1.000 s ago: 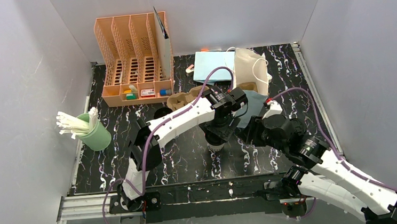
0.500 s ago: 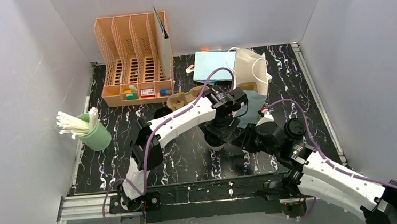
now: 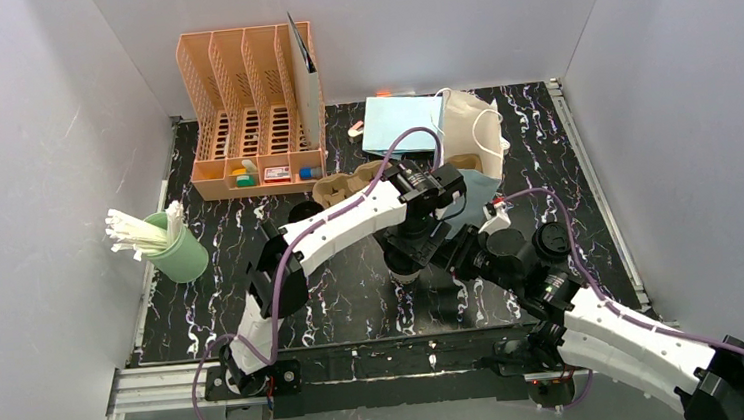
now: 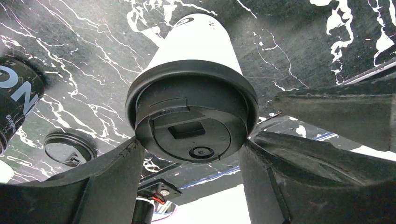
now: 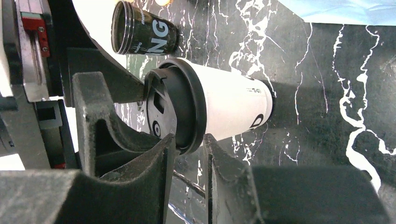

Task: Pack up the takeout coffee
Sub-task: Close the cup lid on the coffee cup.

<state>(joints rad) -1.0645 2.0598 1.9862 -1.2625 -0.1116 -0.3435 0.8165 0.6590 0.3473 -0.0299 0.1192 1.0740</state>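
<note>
A white cup [image 4: 196, 46] with a round black lid [image 4: 191, 116] stands mid-table. My left gripper [image 4: 191, 158] is shut on it from above, a finger on each side of the lid's rim. In the top view the left gripper [image 3: 407, 259] hides most of the cup. My right gripper [image 5: 189, 144] comes in from the side, and its nearly closed fingertips are beside the edge of that lid [image 5: 187, 93]. A dark cup [image 5: 149, 37] with white letters and no lid stands just beyond. A loose black lid [image 4: 70, 149] lies on the table. A dark lidded cup [image 3: 554, 241] stands to the right.
The brown pulp carrier [image 3: 338, 188] sits behind the left arm, and another dark cup [image 3: 303, 212] is to its left. A light-blue bag [image 3: 396, 123] with white handles lies at the back. An orange organizer [image 3: 251, 119] and a green cup of straws [image 3: 175, 248] stand on the left.
My right arm has swung left and forward, bringing its gripper up to the white cup and uncovering the dark lidded cup on the right. The left arm has stayed in place.
</note>
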